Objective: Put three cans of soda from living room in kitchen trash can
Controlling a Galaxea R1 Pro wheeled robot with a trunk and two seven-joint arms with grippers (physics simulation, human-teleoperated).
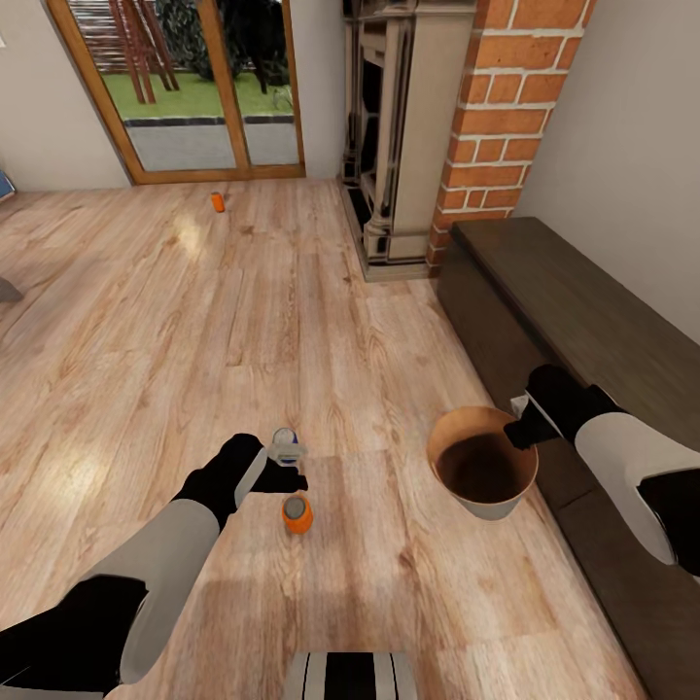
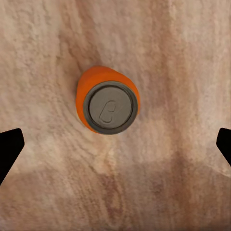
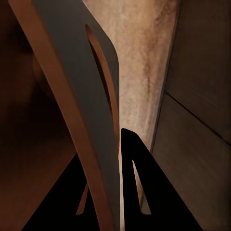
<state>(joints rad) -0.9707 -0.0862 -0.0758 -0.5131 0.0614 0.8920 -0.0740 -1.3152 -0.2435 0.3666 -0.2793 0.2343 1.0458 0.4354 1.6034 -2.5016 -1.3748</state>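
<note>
A: What could go wrong from here?

B: The upright soda can [image 1: 297, 513] could be tipped and set rolling across the wood floor [image 1: 175, 321] if the left gripper [image 1: 288, 465] is lowered off-centre, since the can is seen slightly ahead of the midpoint between the fingers. The trash can [image 1: 483, 467] could also be tilted if its rim is pulled.

A: How are the arms posed?

B: The left arm is stretched forward and pointed down, its claw spread wide above the can, nothing being gripped. The right arm is bent inward; the right gripper [image 1: 522, 420] is closed narrowly over the bin's wall. A second can [image 1: 218, 201] is left standing near the glass doors [image 1: 194, 87].
</note>
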